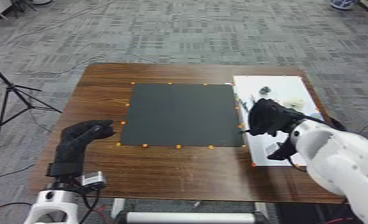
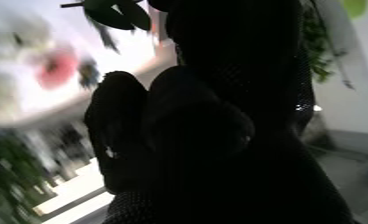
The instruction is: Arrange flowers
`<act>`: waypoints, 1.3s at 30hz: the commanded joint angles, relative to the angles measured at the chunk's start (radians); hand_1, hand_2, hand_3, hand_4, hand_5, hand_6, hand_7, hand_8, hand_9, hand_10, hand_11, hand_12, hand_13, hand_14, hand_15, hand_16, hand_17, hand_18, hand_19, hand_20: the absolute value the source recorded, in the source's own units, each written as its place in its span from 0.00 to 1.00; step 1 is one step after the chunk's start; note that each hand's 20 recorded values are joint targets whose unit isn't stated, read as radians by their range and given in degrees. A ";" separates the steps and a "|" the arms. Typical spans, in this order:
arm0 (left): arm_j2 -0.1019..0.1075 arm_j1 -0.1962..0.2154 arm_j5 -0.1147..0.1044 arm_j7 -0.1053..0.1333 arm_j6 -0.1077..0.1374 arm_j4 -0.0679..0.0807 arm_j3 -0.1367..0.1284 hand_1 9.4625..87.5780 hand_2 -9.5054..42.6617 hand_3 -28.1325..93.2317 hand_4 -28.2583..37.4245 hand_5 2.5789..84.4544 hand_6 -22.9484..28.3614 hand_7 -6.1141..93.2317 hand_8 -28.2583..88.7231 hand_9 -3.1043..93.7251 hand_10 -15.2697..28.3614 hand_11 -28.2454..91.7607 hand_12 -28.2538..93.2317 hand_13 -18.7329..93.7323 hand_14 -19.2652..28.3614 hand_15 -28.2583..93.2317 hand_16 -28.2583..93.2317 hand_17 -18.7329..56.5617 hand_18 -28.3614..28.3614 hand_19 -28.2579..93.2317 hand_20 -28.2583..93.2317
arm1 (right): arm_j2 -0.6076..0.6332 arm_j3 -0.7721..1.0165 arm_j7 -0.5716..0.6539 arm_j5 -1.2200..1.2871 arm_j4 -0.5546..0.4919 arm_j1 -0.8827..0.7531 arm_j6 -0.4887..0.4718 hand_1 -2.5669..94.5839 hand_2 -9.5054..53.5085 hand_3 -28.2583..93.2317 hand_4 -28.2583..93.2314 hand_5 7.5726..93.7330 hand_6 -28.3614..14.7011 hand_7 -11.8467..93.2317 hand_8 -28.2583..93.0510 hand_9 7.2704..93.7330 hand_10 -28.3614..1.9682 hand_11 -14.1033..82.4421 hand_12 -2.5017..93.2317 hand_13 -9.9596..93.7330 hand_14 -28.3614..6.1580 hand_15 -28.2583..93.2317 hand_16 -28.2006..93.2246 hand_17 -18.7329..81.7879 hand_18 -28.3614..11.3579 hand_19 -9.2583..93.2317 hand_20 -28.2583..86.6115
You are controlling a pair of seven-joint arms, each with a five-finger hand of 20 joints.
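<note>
My right hand (image 1: 267, 117) is over the white board (image 1: 274, 82) on the table's right side, in the head view. Beyond it on the board lie a small dark flower (image 1: 265, 90) and a pale flower (image 1: 293, 102). In the right wrist view, dark leaves (image 2: 118, 12) stand close by my right hand (image 2: 194, 115); whether it holds their stem is unclear. A blurred pink flower (image 2: 58, 67) and green foliage (image 2: 318, 50) show farther off. My left hand (image 1: 84, 132) rests over the table's left side, fingers relaxed, with nothing visible in it.
A dark square mat (image 1: 180, 115) with small orange markers around its edges lies mid-table (image 1: 198, 175), between the two hands. A black tripod (image 1: 12, 87) stands on the floor beyond the left edge of the table.
</note>
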 commanded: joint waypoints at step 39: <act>0.083 -0.051 -0.151 0.053 0.315 0.103 -0.052 0.15 0.58 0.78 0.00 0.73 0.48 0.27 0.17 0.69 0.70 0.44 0.36 0.62 0.79 0.48 0.23 0.36 0.77 0.47 0.43 | -0.756 -0.291 0.326 0.512 0.519 0.446 0.182 0.73 0.00 0.61 0.20 0.77 0.54 0.46 0.42 0.98 0.54 0.43 0.41 1.00 0.76 0.73 0.45 0.94 0.60 1.00 0.60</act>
